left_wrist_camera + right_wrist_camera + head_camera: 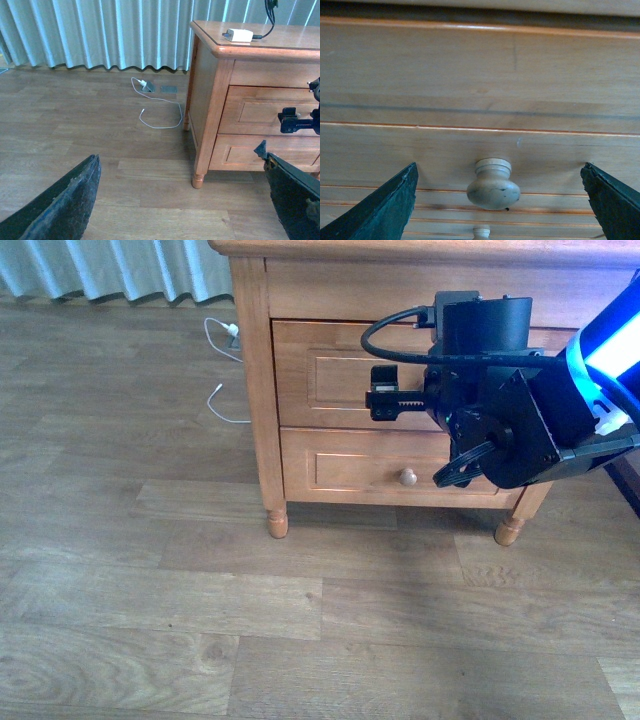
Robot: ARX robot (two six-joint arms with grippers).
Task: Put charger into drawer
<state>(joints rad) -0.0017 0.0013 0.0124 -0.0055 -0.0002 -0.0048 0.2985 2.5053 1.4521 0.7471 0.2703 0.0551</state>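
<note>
The charger [239,35], a white block with a black cable [268,26], lies on the nightstand top [290,44]. It shows only in the left wrist view. The drawer [325,375], the upper of two, sits shut in the nightstand. My right gripper [380,397] is open right in front of it. In the right wrist view its fingers [390,205] stand wide to either side of the drawer's round knob [493,185], not touching it. My left gripper [179,155] hangs open over the floor, well left of the nightstand, holding nothing.
The lower drawer [350,468] with its knob [407,477] is shut beneath. A thin white cable [160,107] lies on the wooden floor left of the nightstand, near the curtain [100,30]. A nightstand leg [277,522] stands at the front left.
</note>
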